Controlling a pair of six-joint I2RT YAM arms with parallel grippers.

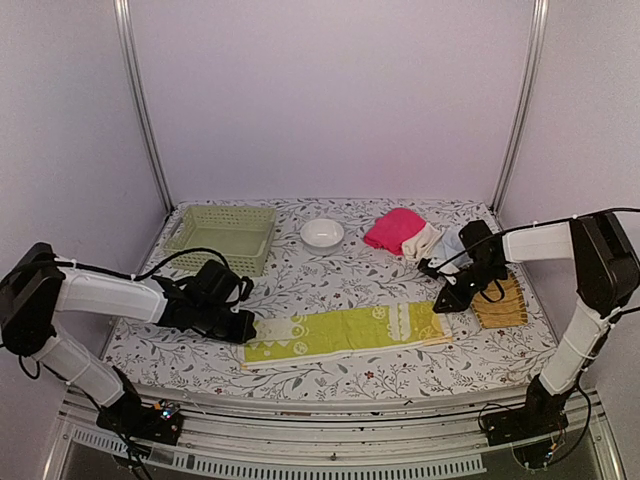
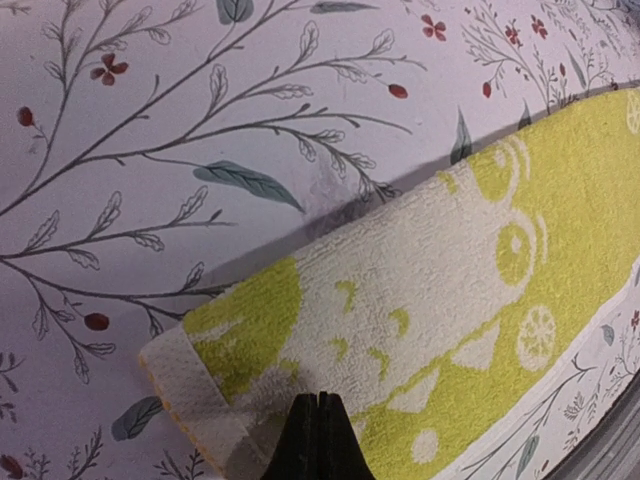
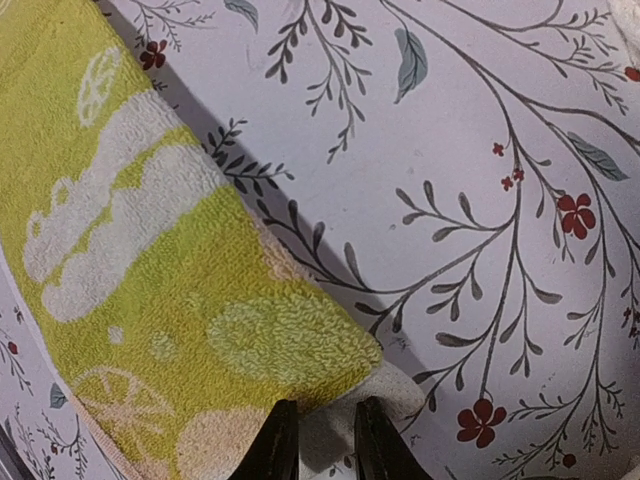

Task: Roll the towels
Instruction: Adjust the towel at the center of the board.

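Observation:
The yellow-green-and-cream towel (image 1: pixel 345 333) lies stretched out long across the front middle of the table. My left gripper (image 1: pixel 243 325) is at its left end. In the left wrist view, the jaws (image 2: pixel 318 398) are closed together on the towel (image 2: pixel 450 280), whose end is raised and casts a shadow. My right gripper (image 1: pixel 443 303) is at the towel's right end, its jaws (image 3: pixel 327 403) pinching the cream corner of the towel (image 3: pixel 150 260). The pink towel (image 1: pixel 392 228), the cream-white towel (image 1: pixel 422 243) and a bit of the pale blue towel (image 1: pixel 453 245) lie bunched at the back right.
A pale green basket (image 1: pixel 222 236) stands at the back left and a white bowl (image 1: pixel 322 233) at the back middle. A yellow woven tray (image 1: pixel 500 301) lies at the right, under my right arm. The table has a floral cover (image 1: pixel 330 280).

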